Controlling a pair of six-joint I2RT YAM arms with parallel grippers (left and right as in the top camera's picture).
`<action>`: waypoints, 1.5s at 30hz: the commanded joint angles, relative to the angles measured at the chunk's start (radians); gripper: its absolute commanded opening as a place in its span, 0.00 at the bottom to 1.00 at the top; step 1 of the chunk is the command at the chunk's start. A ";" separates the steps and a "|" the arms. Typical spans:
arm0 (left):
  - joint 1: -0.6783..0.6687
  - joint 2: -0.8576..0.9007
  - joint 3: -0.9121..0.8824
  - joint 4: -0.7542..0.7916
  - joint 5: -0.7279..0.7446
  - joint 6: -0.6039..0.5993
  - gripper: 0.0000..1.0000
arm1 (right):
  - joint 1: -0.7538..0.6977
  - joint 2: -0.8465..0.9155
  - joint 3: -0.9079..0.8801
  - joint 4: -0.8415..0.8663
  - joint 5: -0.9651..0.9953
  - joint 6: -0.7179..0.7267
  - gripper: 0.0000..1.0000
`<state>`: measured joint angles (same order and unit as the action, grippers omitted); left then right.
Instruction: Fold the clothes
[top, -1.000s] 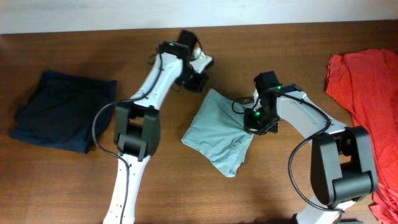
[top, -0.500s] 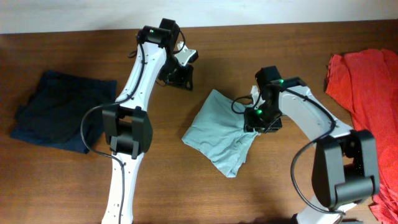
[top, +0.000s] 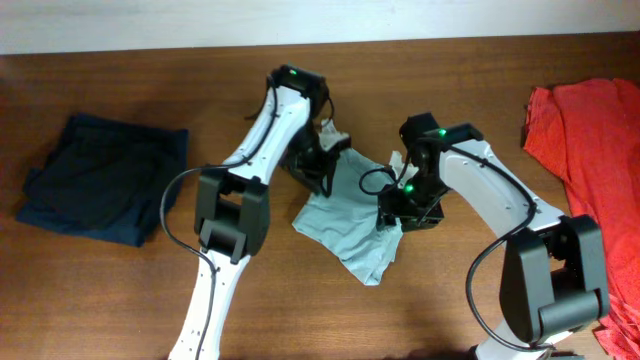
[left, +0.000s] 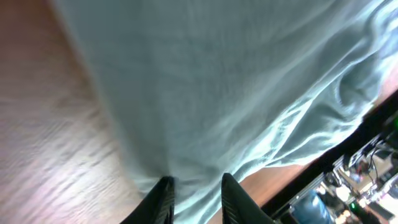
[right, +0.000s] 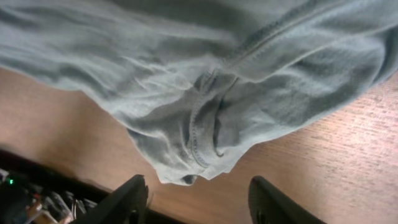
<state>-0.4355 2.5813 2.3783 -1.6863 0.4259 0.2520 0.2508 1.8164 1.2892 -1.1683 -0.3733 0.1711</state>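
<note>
- The right gripper (right: 198, 182), low in its wrist view, holds its jaws spread wide over a bunched seam of the T-shirt (top: 348, 225). Closing here may catch several layers and drag the fold askew.
- The left gripper (left: 196, 180) has its jaws narrowly apart at the cloth's edge. I cannot tell whether it pinches, and a shallow bite could slip.
- The T-shirt lies crumpled at mid-frame overhead, between both arms. Uneven pulls would likely twist it.
- The navy garment (top: 100, 180) at far left and the red shirt (top: 590, 140) at far right lie well apart, so snagging looks unlikely.

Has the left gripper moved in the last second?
Yes. In the overhead view the left gripper has come away from the far edge of the table, toward the near side, and now sits over the grey-blue T-shirt at its upper corner.
</note>
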 joint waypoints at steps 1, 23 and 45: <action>-0.003 0.022 -0.044 -0.002 -0.015 0.031 0.25 | 0.004 -0.020 -0.039 0.012 0.045 0.042 0.59; -0.002 0.022 -0.192 0.141 -0.164 -0.004 0.01 | 0.084 0.045 -0.137 0.197 0.154 0.125 0.12; 0.132 0.021 0.168 -0.002 -0.180 -0.031 0.40 | -0.110 -0.059 -0.080 0.125 0.051 0.039 0.61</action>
<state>-0.3210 2.6026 2.4126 -1.6833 0.2684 0.2256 0.1581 1.8126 1.1671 -1.0542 -0.2565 0.2356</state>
